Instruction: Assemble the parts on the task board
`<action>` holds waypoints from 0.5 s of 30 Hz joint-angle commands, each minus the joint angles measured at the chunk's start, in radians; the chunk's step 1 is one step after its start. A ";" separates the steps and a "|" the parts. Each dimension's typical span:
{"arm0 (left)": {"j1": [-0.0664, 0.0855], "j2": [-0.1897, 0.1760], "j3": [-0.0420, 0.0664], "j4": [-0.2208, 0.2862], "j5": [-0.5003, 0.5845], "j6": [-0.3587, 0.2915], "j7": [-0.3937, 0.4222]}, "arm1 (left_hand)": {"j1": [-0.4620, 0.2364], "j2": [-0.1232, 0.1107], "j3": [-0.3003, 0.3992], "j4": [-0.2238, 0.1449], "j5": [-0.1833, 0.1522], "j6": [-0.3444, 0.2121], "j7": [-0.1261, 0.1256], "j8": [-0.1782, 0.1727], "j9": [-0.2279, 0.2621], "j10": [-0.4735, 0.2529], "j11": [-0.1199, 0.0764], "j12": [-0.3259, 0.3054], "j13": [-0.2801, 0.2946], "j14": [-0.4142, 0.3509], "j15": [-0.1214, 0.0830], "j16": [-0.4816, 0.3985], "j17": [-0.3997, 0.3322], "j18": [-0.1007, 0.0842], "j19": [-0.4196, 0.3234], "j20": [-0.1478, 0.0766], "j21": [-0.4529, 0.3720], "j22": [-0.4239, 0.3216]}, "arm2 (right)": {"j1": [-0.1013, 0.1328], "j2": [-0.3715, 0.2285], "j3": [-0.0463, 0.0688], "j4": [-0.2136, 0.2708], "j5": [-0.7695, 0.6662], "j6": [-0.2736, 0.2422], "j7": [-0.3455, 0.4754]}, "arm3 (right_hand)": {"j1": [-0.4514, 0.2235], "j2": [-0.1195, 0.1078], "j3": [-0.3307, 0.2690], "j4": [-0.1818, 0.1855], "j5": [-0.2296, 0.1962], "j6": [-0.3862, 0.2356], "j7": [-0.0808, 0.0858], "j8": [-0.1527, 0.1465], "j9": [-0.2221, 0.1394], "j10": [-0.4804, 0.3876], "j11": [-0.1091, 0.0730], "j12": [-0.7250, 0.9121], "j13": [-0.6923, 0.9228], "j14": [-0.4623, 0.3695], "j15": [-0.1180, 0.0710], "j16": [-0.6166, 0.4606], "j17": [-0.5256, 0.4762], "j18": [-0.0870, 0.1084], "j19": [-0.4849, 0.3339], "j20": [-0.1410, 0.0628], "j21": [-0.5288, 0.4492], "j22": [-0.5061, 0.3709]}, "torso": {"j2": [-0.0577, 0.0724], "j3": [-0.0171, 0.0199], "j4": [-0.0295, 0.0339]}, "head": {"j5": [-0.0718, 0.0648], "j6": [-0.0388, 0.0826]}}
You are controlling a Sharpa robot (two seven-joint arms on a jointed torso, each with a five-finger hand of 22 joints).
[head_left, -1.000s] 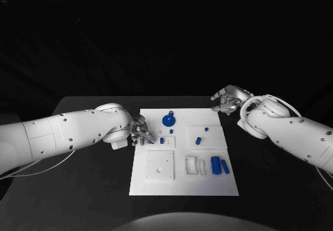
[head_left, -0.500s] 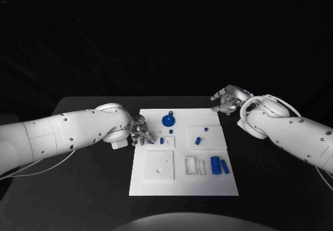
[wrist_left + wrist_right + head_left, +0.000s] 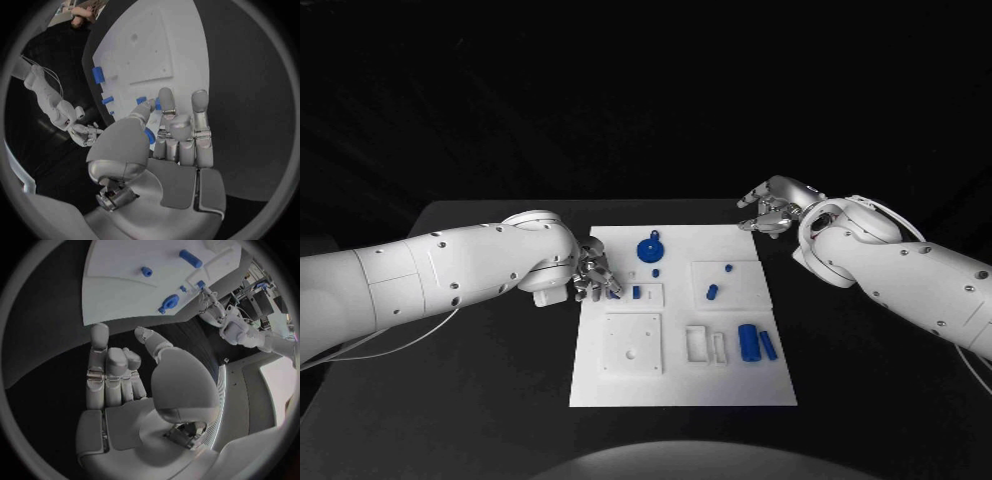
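A: Where's your left hand (image 3: pixel 594 277)?

B: At the left edge of the white task board (image 3: pixel 684 380), low over it. Your fingers (image 3: pixel 165 102) reach toward a small blue part (image 3: pixel 636 293) in the square recess. Whether they touch or pinch anything, can't tell.

A: Right hand (image 3: pixel 770 209)?

B: Off the board's far right corner, over the black bench (image 3: pixel 488 400). Your fingers are loosely curled, nothing in them.

A: Rest of the parts?

B: All on the board. Round blue disc (image 3: pixel 651 248) near the far edge, short blue peg (image 3: pixel 713 292) in the right-hand plate, two blue cylinders (image 3: pixel 756 343) side by side nearer you, right of the white slotted block (image 3: pixel 704 345). Plain white square plate (image 3: pixel 633 344) sits near left.
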 commanded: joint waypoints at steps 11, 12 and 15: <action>-0.009 0.016 -0.005 0.017 -0.028 0.035 -0.022 | 0.001 0.000 0.106 -0.100 0.047 0.044 -0.030 0.005 0.014 0.049 -0.011 0.011 0.000 0.004 -0.005 0.001 0.010 0.014 0.005 0.000 0.009 0.018 | 0.000 -0.002 0.000 0.001 -0.010 0.014 0.001 | -0.006 0.000 0.008 0.000 0.003 0.007 0.002 -0.002 -0.001 -0.002 -0.004 -0.006 -0.001 0.001 -0.004 -0.003 -0.001 0.005 0.033 -0.006 0.002 -0.001 | 0.000 0.0000 0.0006 | 0.000 0.000; -0.009 0.016 -0.005 0.016 -0.030 0.031 -0.022 | 0.000 -0.001 0.107 -0.101 0.049 0.045 -0.031 0.006 0.016 0.049 -0.012 0.012 0.000 0.004 -0.005 0.001 0.011 0.014 0.005 -0.001 0.010 0.018 | 0.000 -0.002 0.000 0.001 -0.010 0.014 0.001 | -0.006 0.000 0.008 0.000 0.003 0.007 0.002 -0.002 -0.001 -0.002 -0.004 -0.006 -0.001 0.001 -0.004 -0.003 -0.001 0.005 0.033 -0.006 0.002 -0.001 | 0.000 0.0000 0.0004 | 0.000 0.001; -0.009 0.018 -0.005 0.012 -0.036 0.016 -0.020 | -0.004 -0.002 0.110 -0.102 0.055 0.047 -0.032 0.005 0.024 0.049 -0.012 0.015 -0.002 0.008 -0.006 0.002 0.014 0.013 0.007 -0.002 0.011 0.018 | 0.000 -0.002 0.000 0.001 -0.010 0.014 0.001 | -0.006 0.000 0.008 0.000 0.003 0.007 0.002 -0.002 -0.001 -0.002 -0.004 -0.006 -0.001 0.001 -0.004 -0.003 -0.001 0.005 0.033 -0.006 0.002 -0.001 | 0.000 -0.0003 -0.0001 | -0.001 0.002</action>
